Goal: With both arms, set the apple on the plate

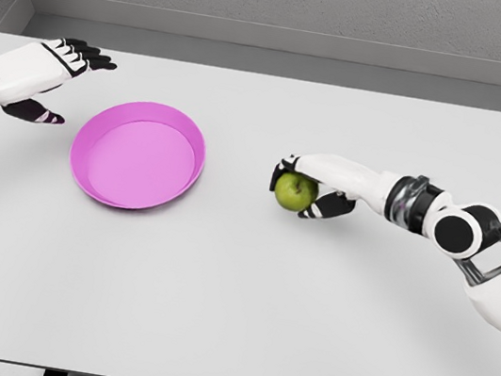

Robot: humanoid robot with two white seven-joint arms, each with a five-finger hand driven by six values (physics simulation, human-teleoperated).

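On white table [230, 318]: your right hand [313, 184] cupped over green apple [294, 191], fingers wrapping it; pink plate [138, 154] well left; left hand [48, 80] open, empty.

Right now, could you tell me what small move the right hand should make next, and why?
Probably lift the apple slightly: the right hand already wraps it on the table, right of the empty pink plate. The left hand waits open beyond the plate.
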